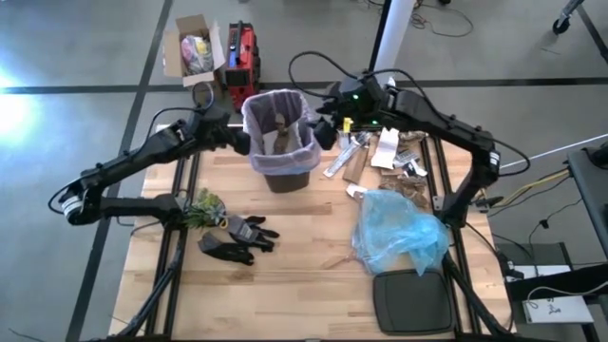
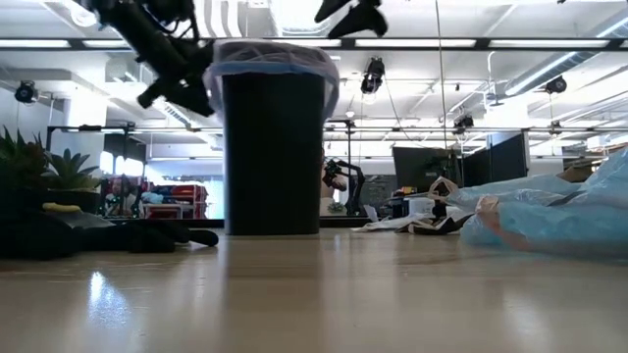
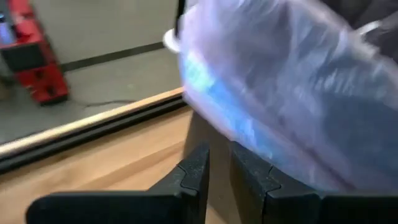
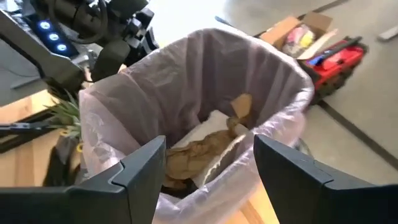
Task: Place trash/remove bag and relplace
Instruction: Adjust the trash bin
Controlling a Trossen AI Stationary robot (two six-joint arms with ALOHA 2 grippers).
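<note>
Wood planking makes up the table [image 1: 304, 285] under both arms; on it, between the two grippers, stands the dark bin [image 1: 281, 173], lined with the bag [image 1: 261, 112], whose pale pink-lavender film is folded out over the rim with a blue drawstring band showing just beyond the left gripper's fingers in its wrist view; the right gripper [image 1: 324, 128] hangs at the bin's rim on its own side, above the opening, its two fingers spread well apart with nothing between them; directly below and ahead of those spread fingers, inside the liner, lies the trash [image 4: 208, 152], crumpled brown paper and a white sheet resting in the bag's bottom; the left gripper [image 1: 239, 141] sits against the opposite side of the bin, its fingers [image 3: 198, 171] drawn almost together with only a thin slit between them, right at the bag's overhanging film, though whether any plastic is pinched in that slit I cannot tell; in front of the right arm lies a light blue plastic bag [image 1: 399, 228], heaped on the boards, and near it a dark flat lid [image 1: 412, 302]; more loose scraps [image 1: 380, 157] of paper and cardboard lie beside the right gripper, outside the bin; below the left arm rest black gloves [image 1: 237, 237] and a small green plant [image 1: 201, 207].
</note>
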